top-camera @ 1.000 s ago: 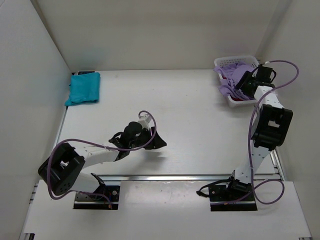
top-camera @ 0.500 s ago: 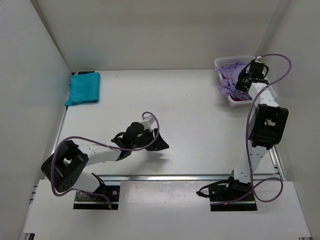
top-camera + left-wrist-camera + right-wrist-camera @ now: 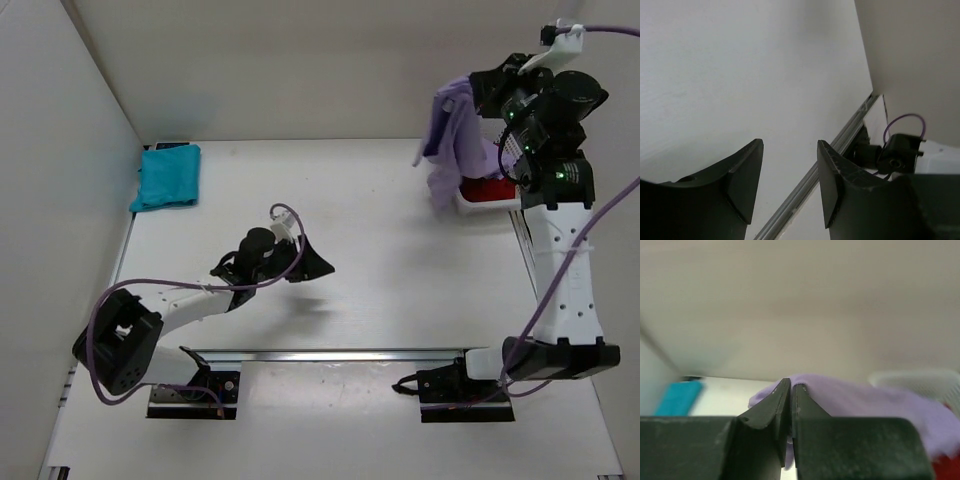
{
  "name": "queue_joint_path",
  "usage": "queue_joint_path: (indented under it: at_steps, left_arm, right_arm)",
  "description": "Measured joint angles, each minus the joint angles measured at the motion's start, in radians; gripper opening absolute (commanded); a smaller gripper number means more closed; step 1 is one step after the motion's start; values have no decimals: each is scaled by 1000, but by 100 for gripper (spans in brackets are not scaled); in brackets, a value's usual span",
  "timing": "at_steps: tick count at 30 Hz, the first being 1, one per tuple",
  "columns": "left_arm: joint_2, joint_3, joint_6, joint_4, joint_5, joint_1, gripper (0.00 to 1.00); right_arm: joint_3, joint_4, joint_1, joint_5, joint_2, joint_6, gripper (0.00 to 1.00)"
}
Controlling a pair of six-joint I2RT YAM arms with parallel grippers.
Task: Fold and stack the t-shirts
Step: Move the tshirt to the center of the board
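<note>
I've got my right arm (image 3: 565,270) up high, right jaws pinched tight; left arm (image 3: 195,300) low, reaching forward, left jaws parted.

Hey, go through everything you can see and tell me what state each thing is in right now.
teal t-shirt: folded, lying at the far left corner of the table.
lavender t-shirt: unfolded, hanging from the right claw.
dark red t-shirt: bunched in the basket.
basket: upright, far right.
left claw: open, empty.
right claw: shut on the lavender t-shirt.
</note>
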Motion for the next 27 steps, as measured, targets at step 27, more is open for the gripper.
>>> queue_joint_path:
  at_steps: [27]
  left_arm:
    - [-266, -143, -136, -4, -10, 414, 61]
  right_arm:
    - [379, 95, 300, -598, 380, 344, 0]
